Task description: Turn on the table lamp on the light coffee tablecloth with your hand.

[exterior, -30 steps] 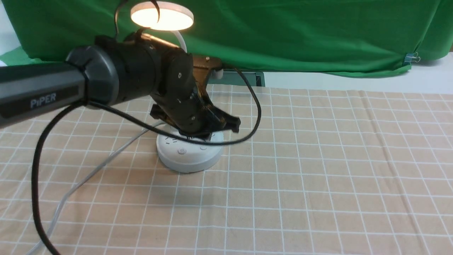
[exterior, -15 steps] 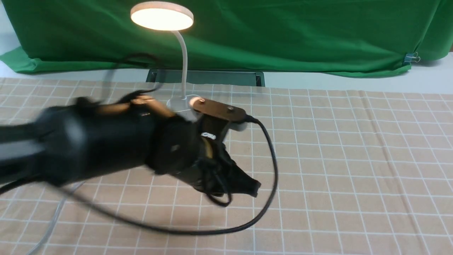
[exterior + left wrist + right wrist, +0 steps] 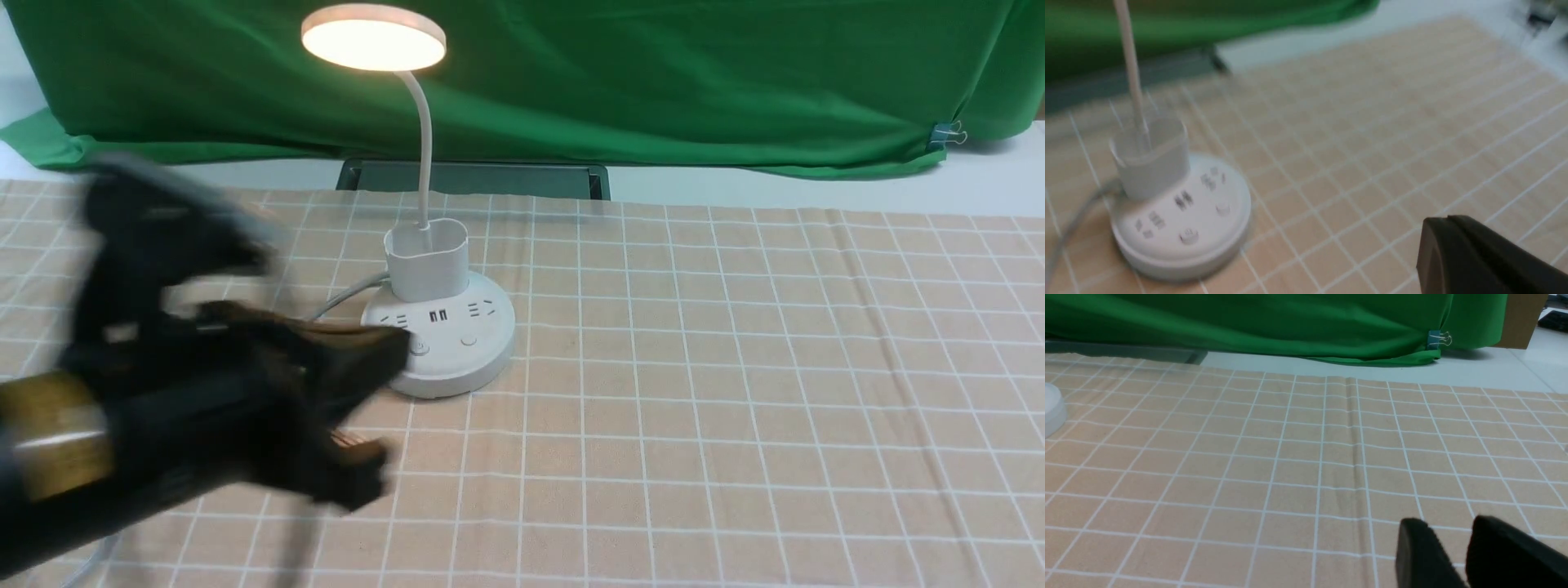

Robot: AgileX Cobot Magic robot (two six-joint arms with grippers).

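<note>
The white table lamp (image 3: 441,343) stands on the light coffee tablecloth (image 3: 735,367), and its round head (image 3: 373,39) is glowing. Its base (image 3: 1184,220) with sockets and two buttons is uncovered. My left gripper (image 3: 363,482), the hand, is a blurred black shape at the near left, away from the base and touching nothing. In the left wrist view the left gripper (image 3: 1437,228) is shut and empty. My right gripper (image 3: 1447,526) hovers over bare cloth, its fingers a little apart and holding nothing. The lamp base edge (image 3: 1051,408) is far off to its side.
A green cloth (image 3: 653,82) hangs across the back, held by a binder clip (image 3: 947,135). A dark flat frame (image 3: 490,175) lies behind the lamp. The lamp's pale cord (image 3: 343,294) runs off toward the near left under my left arm.
My left arm has pulled back from over the lamp base to the near left and is still blurred with motion. The lamp head glows in all frames.
</note>
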